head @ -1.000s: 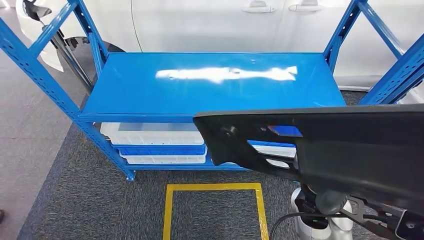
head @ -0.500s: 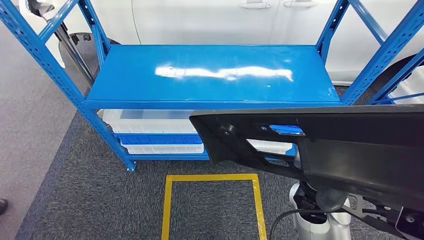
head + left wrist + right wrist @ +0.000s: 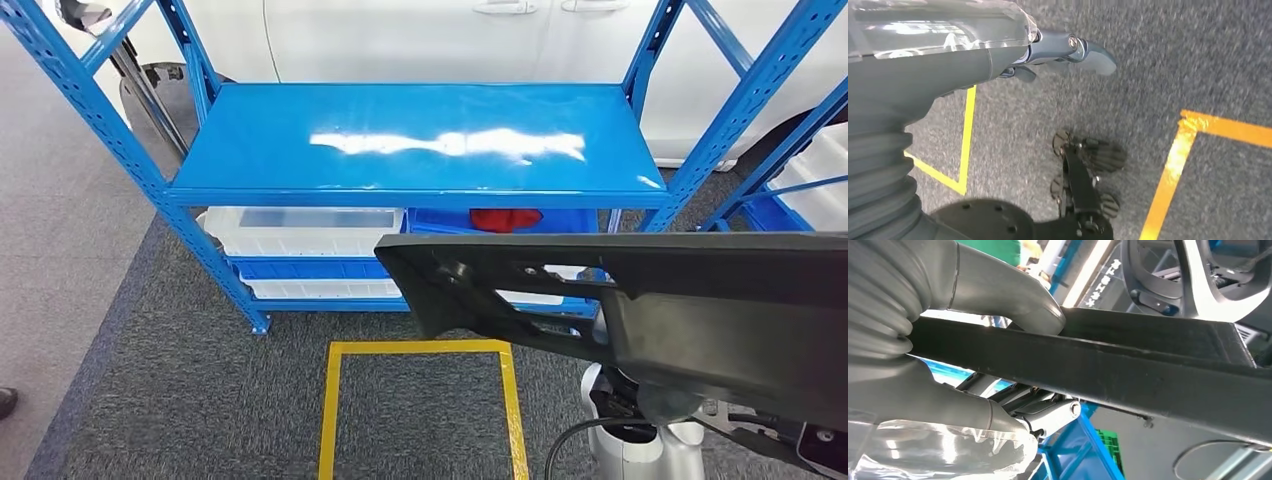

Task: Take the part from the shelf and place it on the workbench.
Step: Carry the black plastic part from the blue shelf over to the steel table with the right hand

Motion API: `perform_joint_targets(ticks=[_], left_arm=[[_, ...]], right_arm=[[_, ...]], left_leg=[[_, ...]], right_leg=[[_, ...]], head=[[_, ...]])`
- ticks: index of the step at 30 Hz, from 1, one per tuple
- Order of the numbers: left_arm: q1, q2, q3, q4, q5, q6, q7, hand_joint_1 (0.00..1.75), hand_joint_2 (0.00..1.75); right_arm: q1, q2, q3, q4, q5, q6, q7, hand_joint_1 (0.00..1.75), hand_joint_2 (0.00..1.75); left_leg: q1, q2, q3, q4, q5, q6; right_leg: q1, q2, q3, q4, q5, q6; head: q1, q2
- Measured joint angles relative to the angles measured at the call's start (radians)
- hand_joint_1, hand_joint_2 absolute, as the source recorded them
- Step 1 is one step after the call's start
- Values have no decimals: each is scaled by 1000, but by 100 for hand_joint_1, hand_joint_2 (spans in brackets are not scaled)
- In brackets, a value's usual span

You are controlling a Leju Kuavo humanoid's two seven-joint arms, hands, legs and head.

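A long black plastic part (image 3: pixel 700 310) with cut-outs stretches across the lower right of the head view, held in the air in front of the blue shelf (image 3: pixel 420 140). My right hand (image 3: pixel 998 290) grips the part (image 3: pixel 1128 370), thumb over its top edge and fingers (image 3: pixel 1048 415) underneath. The shelf's top board is bare and glossy. My left hand (image 3: pixel 1048 50) hangs over the grey carpet and holds nothing, its fingers apart.
White bins (image 3: pixel 300 235) and a red object (image 3: pixel 505 218) sit on the shelf's lower levels. A yellow taped square (image 3: pixel 420 350) marks the carpet before the shelf. A white car (image 3: pixel 450 30) stands behind. Another blue rack (image 3: pixel 790 150) is at the right.
The camera has moved: the shelf sits higher and farther in the picture, and the red object under its top board has come into sight. The black part stays in my right hand.
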Motion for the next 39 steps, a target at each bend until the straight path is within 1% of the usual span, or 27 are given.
perform_joint_targets(ticks=[2,3,4,6,7,8,9,10,11,13,14,16,18,20,22,23,24,25,26,28,30,32,34,35,37,38,39], left_arm=[[1,0,0,0,-3,0,-1,0,175],[1,0,-1,0,-5,1,-2,0,175],[0,-1,-1,0,-7,2,-4,0,175],[0,-2,-1,0,-11,9,-8,0,175],[1,-2,-2,0,-11,14,-9,0,175],[2,-3,-2,0,-11,18,-10,0,175],[3,-4,-2,0,-12,20,-11,0,175],[3,-5,-2,0,-12,21,-11,0,175],[4,-6,-2,0,-12,21,-11,0,175],[4,-8,-2,0,-12,21,-12,0,175],[4,-8,-2,0,-12,22,-12,0,175],[4,-9,-2,0,-13,30,-14,0,175],[3,-9,-2,0,-17,43,-20,0,175],[4,-10,-2,0,-24,54,-28,0,175],[8,-11,-4,0,-33,59,-31,0,175],[9,-11,-6,0,-37,61,-29,0,175],[10,-11,-8,0,-41,62,-25,0,175],[10,-11,-10,0,-43,66,-19,0,175],[9,-11,-12,0,-43,70,-14,0,175],[8,-13,-14,0,-40,79,-8,0,175],[6,-14,-15,0,-37,84,-6,0,175],[3,-19,-17,0,-36,86,-4,0,175],[0,-25,-18,0,-35,89,-7,0,175],[-1,-27,-18,0,-35,91,-9,0,175],[1,-30,-18,0,-34,99,-12,0,175],[2,-31,-18,0,-34,105,-12,0,175],[2,-33,-18,0,-33,112,-9,0,175]], right_arm=[[1,9,-4,-3,23,-3,0,164,175],[1,13,-5,-5,35,-6,0,164,175],[2,17,-5,-8,45,-12,0,164,175],[5,20,-5,-13,61,-34,0,164,175],[7,20,-5,-13,66,-48,0,164,175],[9,20,-5,-14,70,-60,0,164,175],[10,20,-5,-14,72,-66,0,164,175],[10,20,-5,-14,73,-70,0,164,175],[10,20,-5,-16,74,-71,0,164,175],[9,20,-5,-19,75,-74,0,164,175],[9,20,-5,-21,75,-76,0,164,175],[9,20,-5,-23,79,-85,0,164,175],[9,20,-2,-36,107,-123,0,164,175],[8,16,11,-62,155,-201,0,164,175],[10,0,34,-92,200,-296,0,164,175],[11,-12,48,-107,218,-340,0,164,175],[11,-25,65,-123,233,-380,0,164,175],[9,-38,85,-136,246,-415,0,164,175],[5,-49,107,-147,255,-441,0,164,175],[-7,-68,155,-160,267,-472,0,164,175],[-16,-81,193,-167,270,-483,0,164,175],[-19,-92,213,-172,270,-488,0,164,175],[-28,-104,222,-177,266,-492,0,164,175],[-35,-110,226,-178,261,-492,0,164,175],[-48,-122,234,-178,247,-489,0,164,175],[-51,-126,237,-177,240,-486,0,164,175],[-53,-130,240,-176,234,-482,0,164,175]], left_leg=[[3,0,-3,-10,9,11],[5,1,-4,-15,14,18],[8,3,-6,-20,20,24],[8,8,-14,-21,27,30],[8,11,-19,-19,29,31],[7,15,-23,-17,31,31],[7,21,-27,-14,32,30],[7,27,-29,-10,31,29],[7,32,-30,-6,30,27],[2,42,-31,0,28,18],[0,48,-32,3,27,13],[-2,61,-32,3,28,2],[1,55,-38,19,13,-9],[5,26,-73,103,-46,-16],[6,5,-129,242,-117,-21],[6,2,-148,290,-132,-21],[6,1,-149,299,-126,-21],[6,-1,-129,264,-100,-19],[6,-10,-94,197,-63,-15],[7,-47,-27,61,-14,-7],[5,-68,-6,12,-9,0],[6,-51,-7,6,-2,9],[11,-30,-8,-3,7,22],[13,-18,-9,-7,11,27],[9,6,-13,-7,13,31],[8,18,-15,-6,13,31],[7,30,-16,-5,13,31]], right_leg=[[-1,1,-3,3,0,12],[-1,2,-10,18,-13,18],[-2,3,-25,53,-37,23],[-6,4,-84,183,-109,32],[-8,4,-114,249,-135,35],[-9,4,-130,288,-144,38],[-11,3,-126,285,-132,39],[-12,-1,-101,239,-104,40],[-12,-12,-60,165,-68,38],[-7,-41,4,40,-27,27],[-4,-49,15,11,-21,20],[-1,-36,10,5,-18,7],[-5,-21,6,1,-9,-6],[-8,-7,1,-4,0,-18],[-7,10,-7,-3,5,-22],[-6,20,-10,-1,7,-22],[-6,31,-12,0,8,-21],[-5,42,-13,2,9,-19],[-5,53,-13,4,9,-18],[-5,75,-18,10,11,-11],[-6,94,-26,13,15,2],[-9,109,-33,12,21,16],[-6,84,-49,41,0,26],[-5,60,-70,85,-27,30],[-7,22,-131,217,-94,37],[-9,15,-155,272,-113,40],[-10,12,-164,297,-115,41]], head=[[0,0],[0,0],[0,0],[0,0],[0,0],[0,0],[0,0],[0,0],[0,0],[0,0],[0,0],[0,0],[0,0],[0,0],[0,0],[0,0],[0,0],[0,0],[0,0],[0,0],[0,0],[0,0],[0,0],[0,0],[0,0],[0,0],[0,0]])
